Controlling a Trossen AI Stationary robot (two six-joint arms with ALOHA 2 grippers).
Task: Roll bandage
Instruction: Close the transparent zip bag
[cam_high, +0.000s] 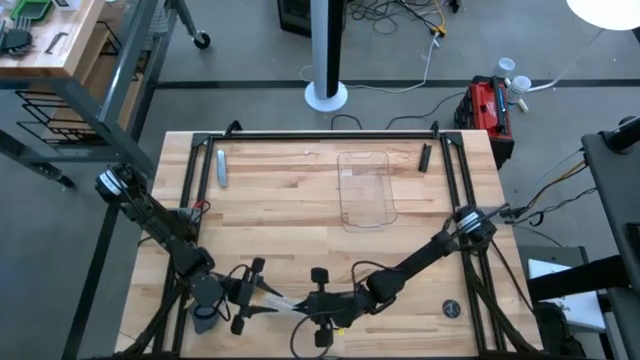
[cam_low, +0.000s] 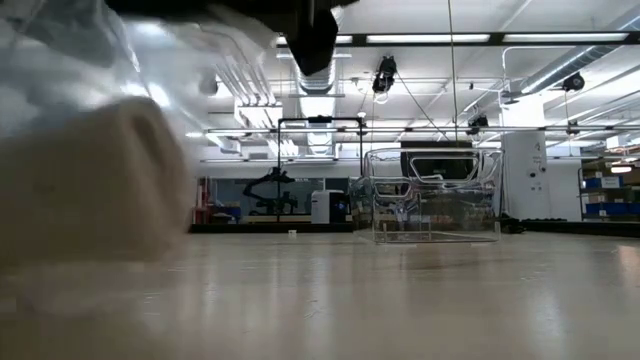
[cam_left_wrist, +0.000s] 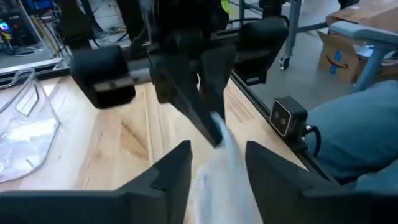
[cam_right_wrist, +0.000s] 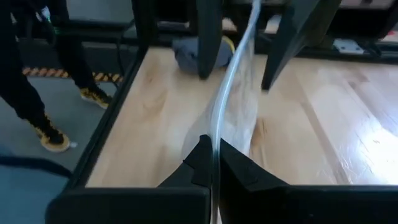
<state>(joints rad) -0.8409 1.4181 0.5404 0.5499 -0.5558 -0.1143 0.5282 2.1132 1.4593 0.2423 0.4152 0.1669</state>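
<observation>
Bandage (cam_high: 278, 303) wrapper is stretched taut just above the surface's (cam_high: 300, 210) near edge, pinched at one end by the closed right tool (cam_right_wrist: 215, 163) and passed between the spread fingers of the left tool (cam_left_wrist: 217, 163). Farther back, a clear tray (cam_high: 366, 190) is seen.

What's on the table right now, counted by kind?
Tray: 1
Wrapper, pinched by right gripper, between left gripper's open fingers: 1
Bandage, in the wrapper: 1
Grey stick: 1
Dark bar: 1
Dark disc: 1
Grey cloth-like bundle: 1
Total: 7
</observation>
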